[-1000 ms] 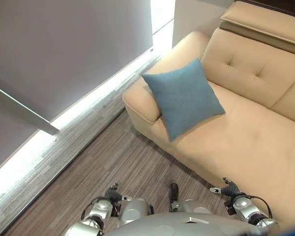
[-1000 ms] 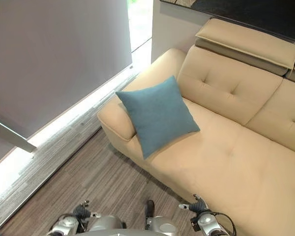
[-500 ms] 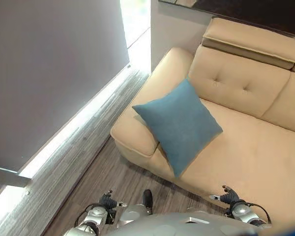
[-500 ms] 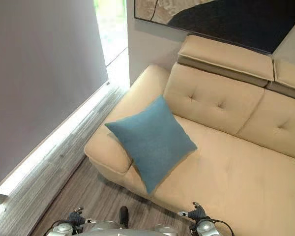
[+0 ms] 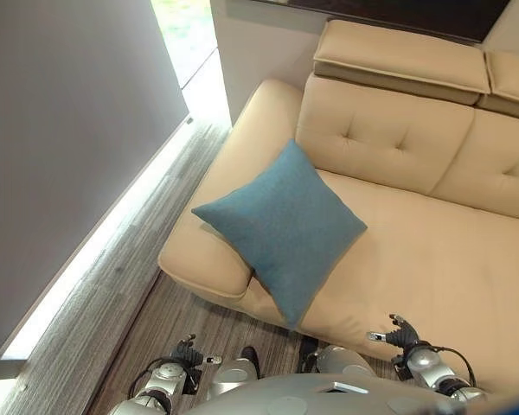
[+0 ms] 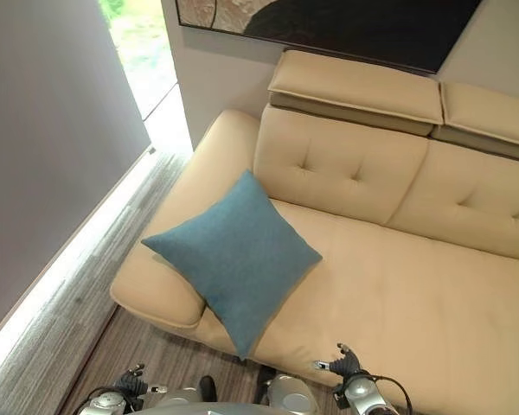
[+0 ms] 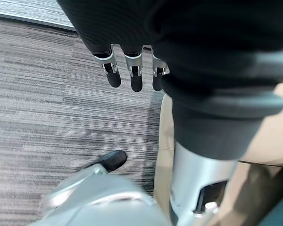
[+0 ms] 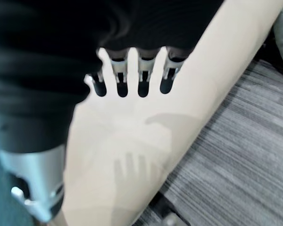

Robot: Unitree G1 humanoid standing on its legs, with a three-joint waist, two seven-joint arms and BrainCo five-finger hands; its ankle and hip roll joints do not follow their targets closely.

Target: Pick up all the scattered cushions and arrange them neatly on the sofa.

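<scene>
— Where does the light come from?
— Daylight through the window (image 5: 188, 39) at the upper left. It glares white there and lays a bright strip along the floor (image 5: 86, 259) below the grey wall (image 5: 60, 130)
— Any shadows?
— Soft ones: a dark edge under the cushion (image 5: 281, 226) on the evenly lit sofa (image 5: 432, 251)

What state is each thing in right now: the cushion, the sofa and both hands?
Blue square fabric cushion: propped against the sofa's armrest, one corner past the seat's front edge.
Beige leather sofa: rest of seat bare.
Left hand: open, holding nothing, over the floor.
Right hand: open, holding nothing, over the seat's front edge.
</scene>
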